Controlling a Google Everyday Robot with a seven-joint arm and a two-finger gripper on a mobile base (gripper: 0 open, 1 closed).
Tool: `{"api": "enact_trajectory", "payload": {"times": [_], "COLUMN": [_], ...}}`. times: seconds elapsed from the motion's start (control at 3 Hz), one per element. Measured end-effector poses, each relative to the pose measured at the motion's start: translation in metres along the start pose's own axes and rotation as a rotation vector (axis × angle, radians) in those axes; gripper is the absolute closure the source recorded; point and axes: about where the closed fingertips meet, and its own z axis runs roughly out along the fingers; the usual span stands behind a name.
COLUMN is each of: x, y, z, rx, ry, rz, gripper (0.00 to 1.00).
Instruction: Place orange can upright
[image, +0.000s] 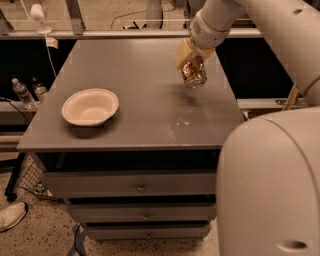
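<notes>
The orange can (193, 74) is small, orange-brown with a shiny silver end. My gripper (190, 62) is shut on it and holds it tilted, silver end toward the camera, above the right part of the grey table (145, 115). The can is off the table top, and its shadow falls on the surface just below it. My white arm comes down from the top right and fills the right side of the view.
A cream bowl (90, 106) sits on the left part of the table. The table has drawers (140, 187) below its front edge. Two plastic bottles (22, 93) stand on a shelf at the left. A shoe (11, 216) lies on the floor.
</notes>
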Motion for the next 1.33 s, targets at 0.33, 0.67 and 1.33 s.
{"api": "enact_trajectory", "payload": {"times": [0.33, 0.67, 1.33], "x": [0.0075, 0.0005, -0.0017], "y": [0.0154, 0.0213, 0.0128], "z": [-0.0155, -0.0122, -0.0098], "rx": [-0.102, -0.117, -0.136], "ry": [-0.154, -0.217, -0.265], "rz": [-0.112, -0.196, -0.251], "gripper": [1.0, 1.0, 1.0]}}
